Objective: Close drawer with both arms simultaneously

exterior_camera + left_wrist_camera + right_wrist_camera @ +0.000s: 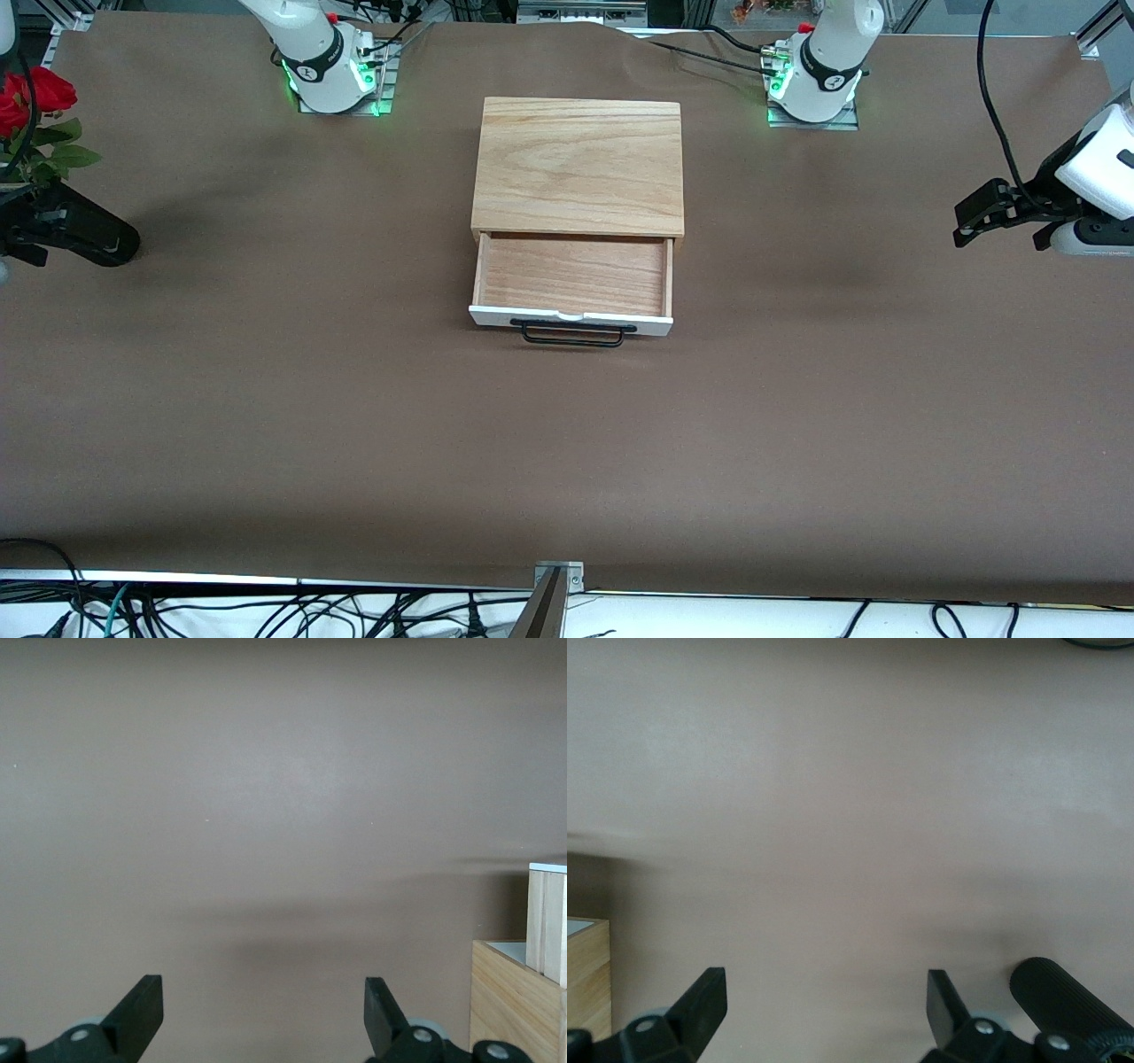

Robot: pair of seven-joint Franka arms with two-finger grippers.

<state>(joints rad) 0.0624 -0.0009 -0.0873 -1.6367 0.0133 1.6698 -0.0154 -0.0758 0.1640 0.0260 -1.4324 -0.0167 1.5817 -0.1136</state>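
Note:
The light oak box [580, 164] stands mid-table between the arms' bases. Its drawer [574, 275] is pulled out toward the front camera, and its wooden inside is bare. The white front panel [571, 317] carries a thin black wire handle [571, 335]. My left gripper [966, 221] is open and empty, high over the table at the left arm's end, well apart from the drawer. In the left wrist view [264, 1010] the drawer's side [547, 921] shows at the edge. My right gripper [27, 235] is open and empty at the right arm's end, also seen in the right wrist view [826, 1005].
A red rose with green leaves [31, 106] stands at the right arm's end. A black ribbed cylinder [97, 237] stands right beside the right gripper and shows in the right wrist view [1067, 1001]. Brown cloth [567, 443] covers the table. Cables hang at the front edge.

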